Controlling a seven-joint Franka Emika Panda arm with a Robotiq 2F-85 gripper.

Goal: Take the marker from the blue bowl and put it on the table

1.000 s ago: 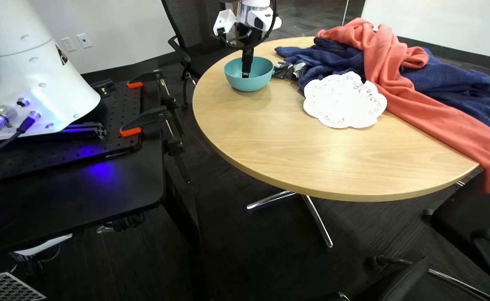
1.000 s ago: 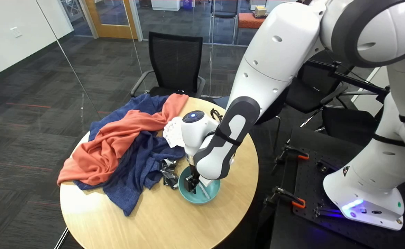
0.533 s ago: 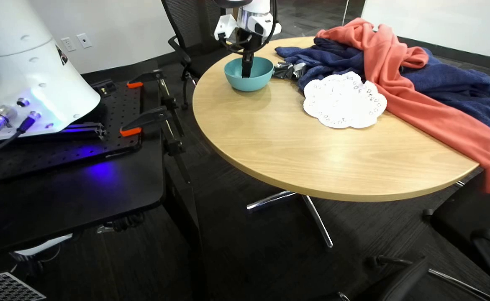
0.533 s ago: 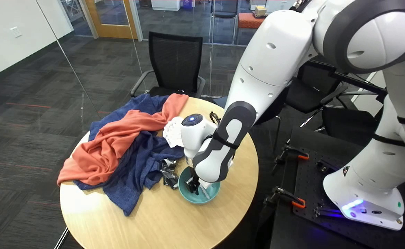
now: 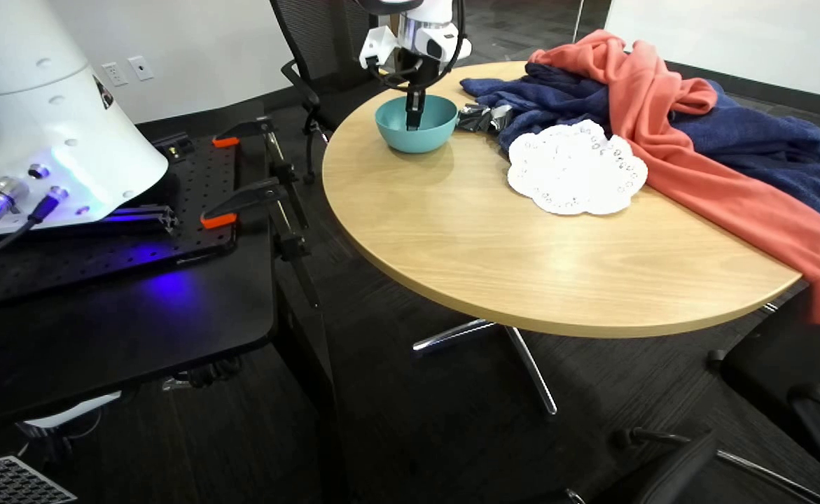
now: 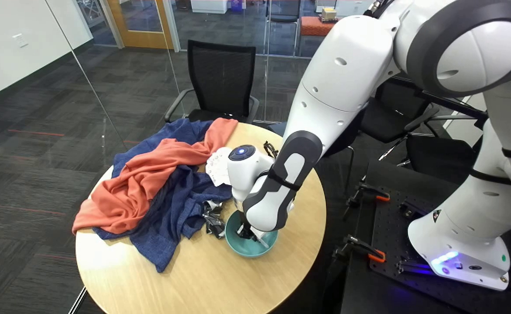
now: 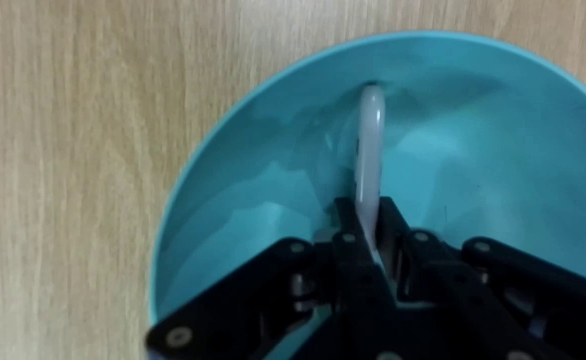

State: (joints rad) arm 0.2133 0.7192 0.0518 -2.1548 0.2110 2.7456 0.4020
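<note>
The marker [image 7: 371, 145], whitish with one rounded end up, leans along the inner wall of the blue bowl [image 7: 423, 150] in the wrist view. My gripper [image 7: 366, 204] reaches down into the bowl, and both dark fingertips press against the marker's sides, shut on it. Its lower end is hidden between the fingers. In an exterior view the marker [image 6: 262, 240] shows as a pale stick beside the dark gripper [image 6: 247, 234]. Elsewhere the bowl [image 5: 417, 142] hides it and my gripper [image 5: 413, 126] dips below the rim. The bowl rests on the round wooden table [image 5: 522, 259].
Crumpled black foil [image 5: 483, 117] lies right beside the bowl. Beyond it are a navy towel [image 5: 753, 140], a coral cloth [image 5: 683, 154] and a white scalloped mat [image 5: 578, 168]. A black cable [image 6: 271, 149] sits near the table edge, with a chair [image 6: 221, 78] behind.
My gripper has come down slightly and its fingers have gone from open to shut on the marker. The marker has shifted a little inside the bowl.
</note>
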